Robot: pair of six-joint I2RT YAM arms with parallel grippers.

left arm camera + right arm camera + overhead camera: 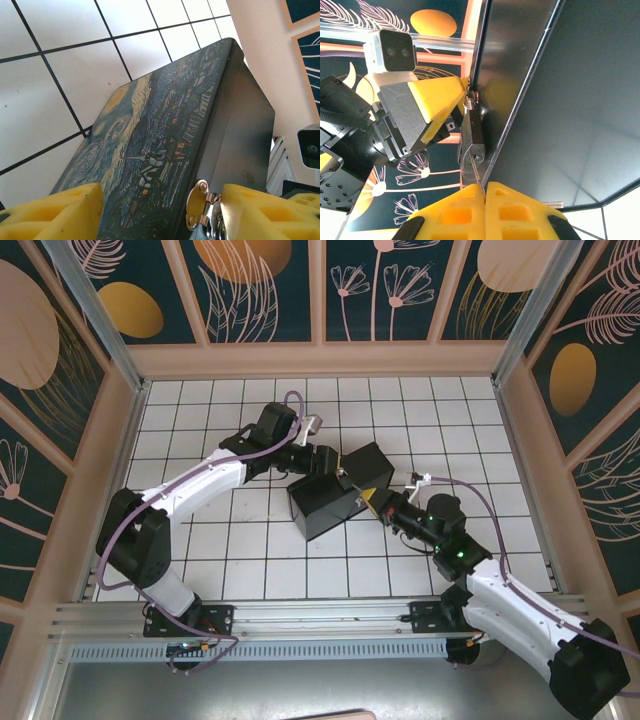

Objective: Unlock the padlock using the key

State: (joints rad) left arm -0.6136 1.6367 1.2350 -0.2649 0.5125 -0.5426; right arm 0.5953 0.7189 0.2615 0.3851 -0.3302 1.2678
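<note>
Right wrist view puts it plainly: the key (pixel 479 176) is a thin silvery sliver, its blade rising from the right gripper (pixel 485 192), whose 2 yellow pads are pressed together on it. The tip sits at the keyway in the bottom of the padlock (pixel 472 140), which is on the hasp (pixel 469 97) on the side of the painted box (pixel 560 90).

I'd judge the key light, stiff and slick. With so little metal to hold, it could twist or slide between soft foam pads when turned. The best hold is the flat bow, square across its faces. The padlock looks small but solid, and it only lies against the box's upward-facing side, so it may slide away from a push unless steadied.

From the top camera, the box (pixel 335 495) stands on the tiled desk (pixel 200 420) between both arms. The left gripper (pixel 160 215) is spread wide with the box's lid edge between its fingers, 1 finger (pixel 440 100) close beside the hasp. I cannot tell whether it actually clamps the box.

That finger crowds the padlock from 1 side and the box wall closes the other, so there is little room to turn the key. The box, probably light, could shift.
</note>
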